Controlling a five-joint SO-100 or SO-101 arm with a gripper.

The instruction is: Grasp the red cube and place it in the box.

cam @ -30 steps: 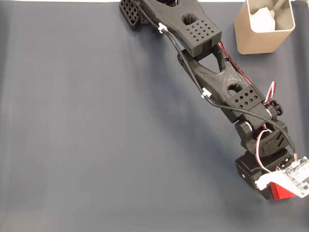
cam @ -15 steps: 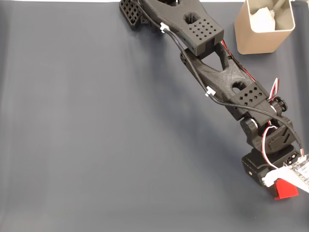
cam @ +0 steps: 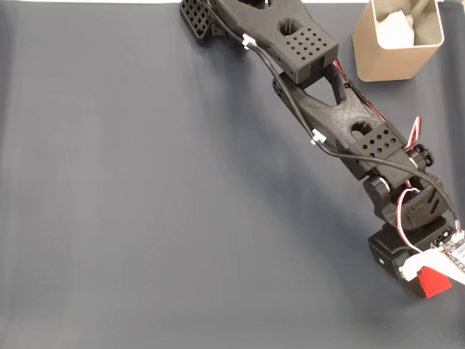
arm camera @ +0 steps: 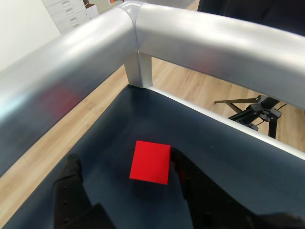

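Dark blue-grey cloth covers the table (cam: 145,218), edged by a silver rail (arm camera: 190,33) above wooden flooring (arm camera: 200,90). Spread fingers (arm camera: 125,172) flank the red cube (arm camera: 150,161) near the corner, perhaps touching one side. Well apart stands the box (cam: 396,40).

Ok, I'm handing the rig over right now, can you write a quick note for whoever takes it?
Gripper: open, down at the mat, one finger on each side of the red cube; the right finger looks to be at its edge, the left stands clear.
Red cube: on the dark mat, bottom right in the fixed view, partly under the wrist.
Box: top right, upright, far from the cube.
Done: approach.
Left: close, lift, carry to the box, release.
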